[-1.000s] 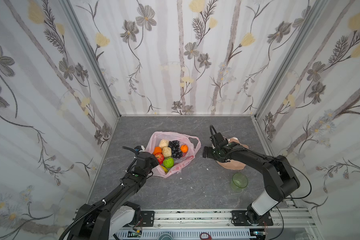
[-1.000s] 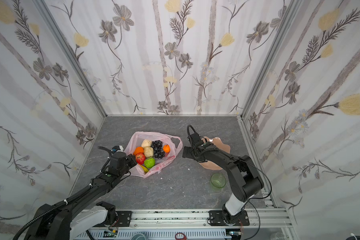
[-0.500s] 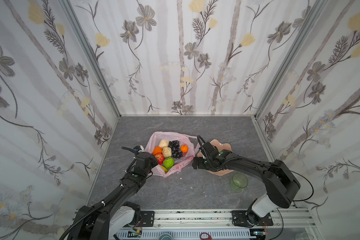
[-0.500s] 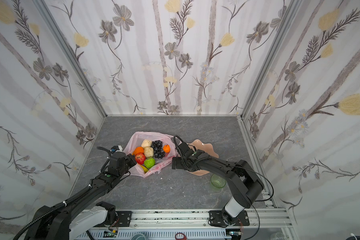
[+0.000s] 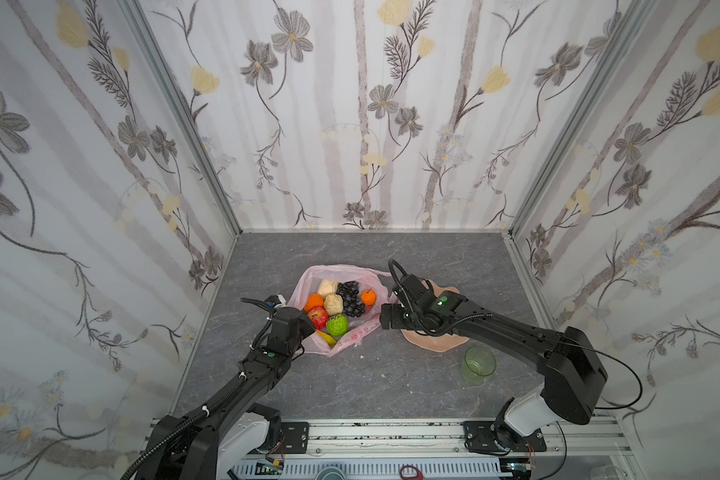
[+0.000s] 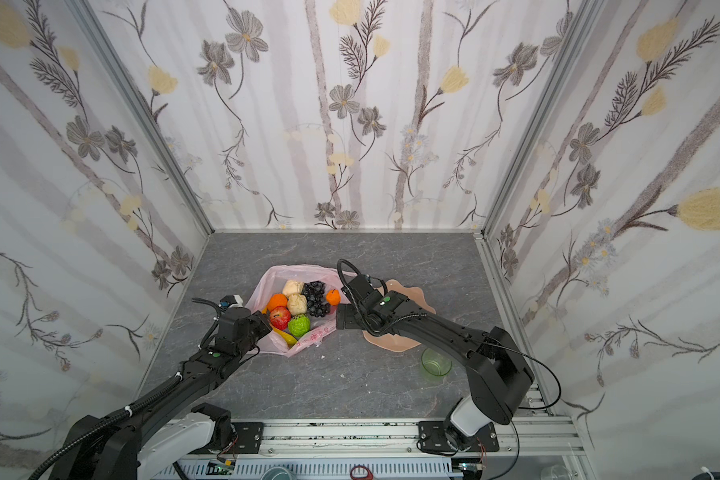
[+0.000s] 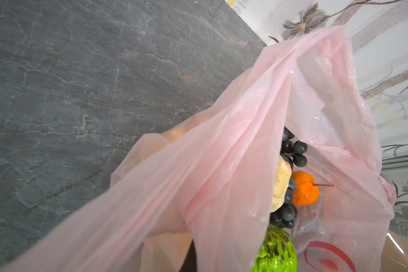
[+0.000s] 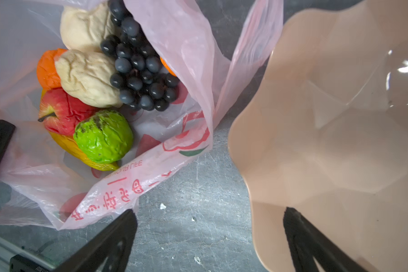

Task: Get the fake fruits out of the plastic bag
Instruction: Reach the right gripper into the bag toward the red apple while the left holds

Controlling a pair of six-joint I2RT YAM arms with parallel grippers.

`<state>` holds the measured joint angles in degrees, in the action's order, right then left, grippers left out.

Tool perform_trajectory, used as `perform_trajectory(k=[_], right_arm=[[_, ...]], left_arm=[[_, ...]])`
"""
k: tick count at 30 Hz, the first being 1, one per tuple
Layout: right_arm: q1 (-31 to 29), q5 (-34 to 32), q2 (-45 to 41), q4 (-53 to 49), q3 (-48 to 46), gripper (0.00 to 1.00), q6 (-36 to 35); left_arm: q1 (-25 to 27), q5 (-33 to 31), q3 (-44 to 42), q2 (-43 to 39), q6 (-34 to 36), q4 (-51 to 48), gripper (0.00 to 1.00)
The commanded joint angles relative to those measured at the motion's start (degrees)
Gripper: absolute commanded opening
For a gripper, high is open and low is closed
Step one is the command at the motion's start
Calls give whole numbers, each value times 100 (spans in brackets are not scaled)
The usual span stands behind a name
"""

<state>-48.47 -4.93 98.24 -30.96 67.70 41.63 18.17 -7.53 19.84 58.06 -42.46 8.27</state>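
Step in hand: bag held open for a pick. Left gripper (image 5: 306,326) fingers are clamped on the plastic bag (image 5: 352,338) edge. All the fake fruits (image 5: 334,304) lie inside the bag on the bench (image 5: 350,386). Right gripper (image 8: 209,213) fingers are spread and empty beside the bag. The next move likely calls for a reach through the mouth without snagging the film.

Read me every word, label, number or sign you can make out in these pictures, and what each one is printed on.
"...OUR LIFE": red capitals on the plastic bag, upside down in the right wrist view; the start is hidden.
Red Chinese characters next to it on the bag: creased, upside down, not readable.
Red print on the bag in both top views: too small to read.
No other text visible.
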Motion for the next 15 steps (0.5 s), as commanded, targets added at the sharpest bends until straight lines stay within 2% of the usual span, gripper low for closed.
perform_trajectory(k=[1,8,15], right_arm=[[-217,-415,115,-173,495,97,-214],[-500,-187,1140,113,1948,92,-516],[-576,-40,2427,-20,3476,86,-774]], left_arm=[[-7,-103,-89,-36,-131,-2,9],[-220,-116,-281,-152,-219,-30,9],[-356,-54,-408,-300,-96,-27,9]])
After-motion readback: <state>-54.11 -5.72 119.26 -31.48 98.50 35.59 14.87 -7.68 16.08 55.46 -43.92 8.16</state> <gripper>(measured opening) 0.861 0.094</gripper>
